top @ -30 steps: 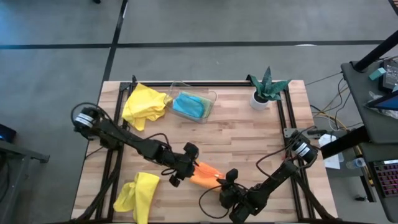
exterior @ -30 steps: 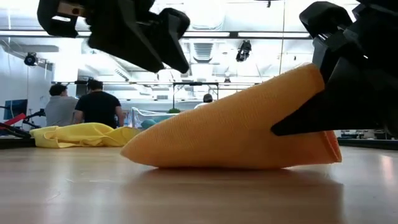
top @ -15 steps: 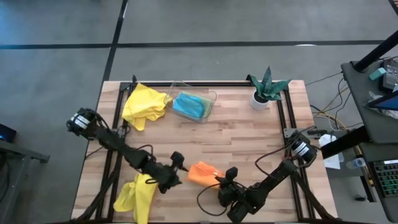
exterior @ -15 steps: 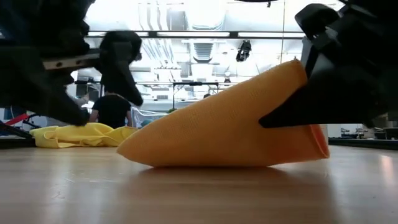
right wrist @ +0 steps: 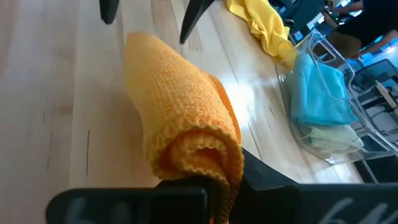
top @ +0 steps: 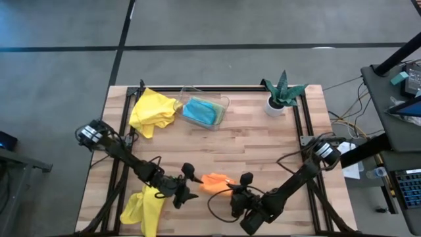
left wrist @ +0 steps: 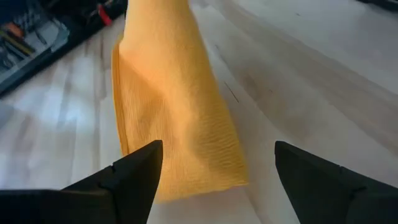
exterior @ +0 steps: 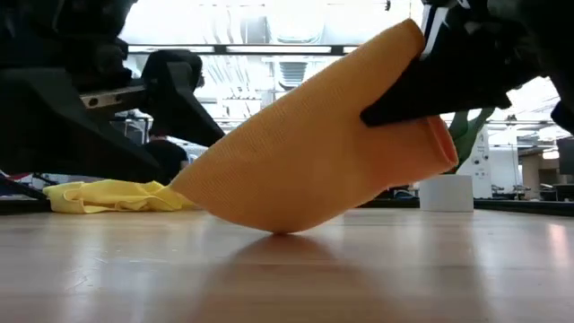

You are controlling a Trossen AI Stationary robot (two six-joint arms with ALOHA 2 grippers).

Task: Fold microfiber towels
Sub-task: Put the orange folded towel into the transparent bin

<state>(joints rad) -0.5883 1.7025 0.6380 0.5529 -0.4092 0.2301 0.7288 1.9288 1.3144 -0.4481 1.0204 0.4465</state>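
The wooden table (top: 250, 141) carried the whole job, and near its front edge the orange towel (top: 214, 180) lay folded into a narrow roll, one end lifted by the right gripper (top: 238, 191), whose jaws were pinched shut on that end, while the roll's underside rested on the wood; the left gripper (top: 187, 184) stood just beside the free end with its jaws spread wide and nothing between them. Doing this step well would probably have meant the right arm carrying the roll low and level so the layers did not spring apart, the left gripper keeping clear or steadying the loose end, and the bundle going toward the clear plastic tray (top: 224, 105) at the back, where the turquoise towel (top: 200, 111) already sat. One yellow towel (top: 152, 110) lay rumpled beside that tray at the back left, and a second yellow towel (top: 146, 206) sat crumpled at the front left, both seemingly unfolded. The overhead camera gave that layout, along with the small plant (top: 281, 91) at the back right, but hid how the cloth hung; the table-level camera showed its gripped end raised and only its belly touching the wood. The right wrist camera alone showed the rolled layers at the pinched end and a pale green cloth (right wrist: 336, 140) under the turquoise one, and the left wrist camera showed its fingers (left wrist: 134, 175) apart, straddling the free end without touching it
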